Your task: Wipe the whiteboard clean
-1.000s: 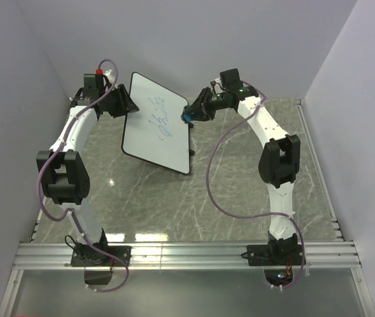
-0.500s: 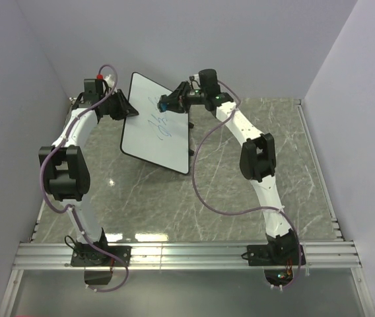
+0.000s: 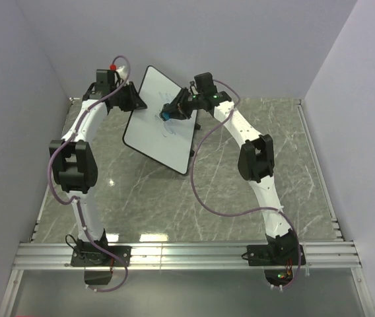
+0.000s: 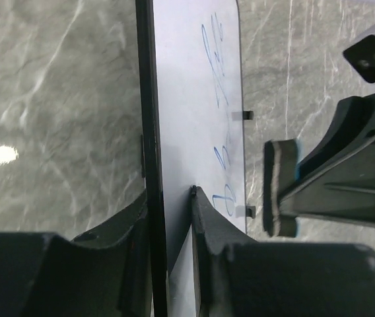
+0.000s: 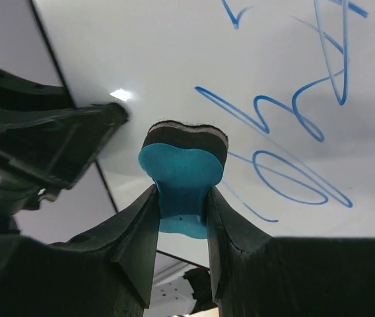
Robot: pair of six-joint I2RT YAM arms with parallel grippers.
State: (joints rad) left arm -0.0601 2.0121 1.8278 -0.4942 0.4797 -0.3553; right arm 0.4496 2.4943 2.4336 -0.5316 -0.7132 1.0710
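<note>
The whiteboard [image 3: 163,119] is a white board with a thin black frame and blue scribbles, held tilted above the table at the back. My left gripper [image 3: 135,104] is shut on its left edge; in the left wrist view the frame [image 4: 149,132] runs between my fingers [image 4: 207,224]. My right gripper [image 3: 173,111] is shut on a blue eraser [image 5: 182,173] with a dark felt pad. The pad is at the board's face [image 5: 174,59], over the blue writing [image 5: 286,145]. The eraser also shows in the left wrist view [image 4: 278,188].
The grey marble table [image 3: 240,191] lies below the board. Pale walls close in at the back and both sides. A metal rail [image 3: 187,254] with both arm bases runs along the near edge.
My left gripper has swung the whiteboard's top to the right. My right gripper has carried the eraser leftward from beside the board's right edge onto its face.
</note>
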